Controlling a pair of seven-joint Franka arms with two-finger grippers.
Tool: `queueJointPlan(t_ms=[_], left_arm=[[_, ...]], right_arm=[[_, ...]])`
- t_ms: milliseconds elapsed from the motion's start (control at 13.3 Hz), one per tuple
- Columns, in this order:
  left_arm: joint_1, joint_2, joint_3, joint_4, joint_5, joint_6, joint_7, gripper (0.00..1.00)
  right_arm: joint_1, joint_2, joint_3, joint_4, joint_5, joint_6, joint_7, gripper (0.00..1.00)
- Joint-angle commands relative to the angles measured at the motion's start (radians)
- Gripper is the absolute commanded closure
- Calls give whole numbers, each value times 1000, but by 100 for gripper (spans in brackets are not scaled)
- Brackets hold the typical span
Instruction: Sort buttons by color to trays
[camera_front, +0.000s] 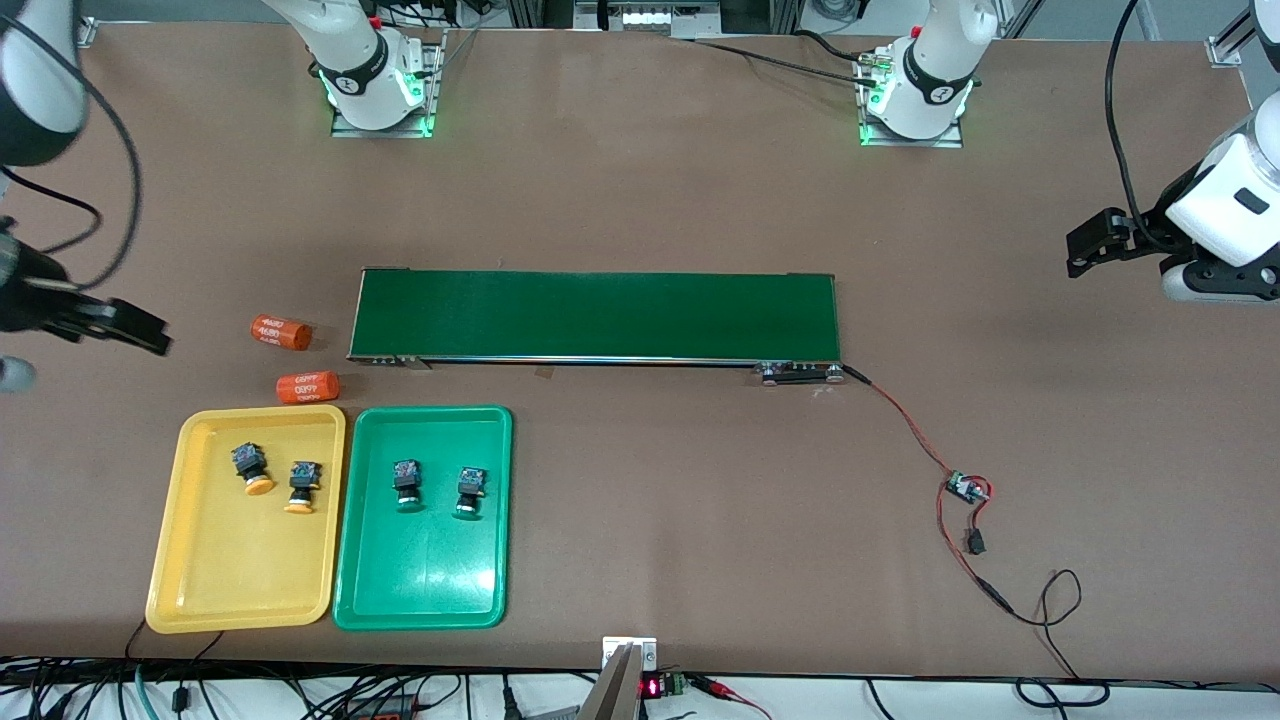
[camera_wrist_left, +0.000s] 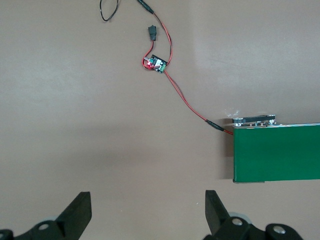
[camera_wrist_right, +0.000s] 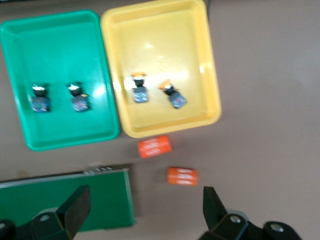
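Two buttons with yellow-orange caps (camera_front: 252, 467) (camera_front: 302, 485) lie in the yellow tray (camera_front: 240, 570). Two green-capped buttons (camera_front: 406, 482) (camera_front: 469, 491) lie in the green tray (camera_front: 420, 570) beside it. The right wrist view shows the same: the yellow tray (camera_wrist_right: 165, 40) with its pair (camera_wrist_right: 139, 90) (camera_wrist_right: 172, 95), and the green tray (camera_wrist_right: 60, 55) with its pair (camera_wrist_right: 39, 98) (camera_wrist_right: 79, 98). My right gripper (camera_front: 150, 335) (camera_wrist_right: 145, 205) hangs open and empty over the table at the right arm's end. My left gripper (camera_front: 1085, 245) (camera_wrist_left: 147, 207) is open and empty over bare table at the left arm's end.
A long dark-green conveyor belt (camera_front: 595, 315) (camera_wrist_left: 277, 152) (camera_wrist_right: 65, 202) lies across the middle. Two orange cylinders with white print (camera_front: 281, 332) (camera_front: 308, 387) lie between its end and the yellow tray. Red and black wires run from the belt to a small circuit board (camera_front: 967, 488) (camera_wrist_left: 158, 63).
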Motion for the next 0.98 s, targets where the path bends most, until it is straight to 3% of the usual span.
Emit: queueJointPlan(t_ms=[0, 376, 903], left_arm=[[1, 13, -1, 31, 12, -23, 4, 0], [1, 13, 0, 31, 12, -23, 4, 0], [1, 13, 2, 31, 12, -23, 4, 0]], right_arm=[[35, -61, -85, -47, 0, -23, -100, 0], [34, -185, -87, -165, 27, -40, -102, 0], [39, -264, -84, -231, 14, -43, -105, 0]])
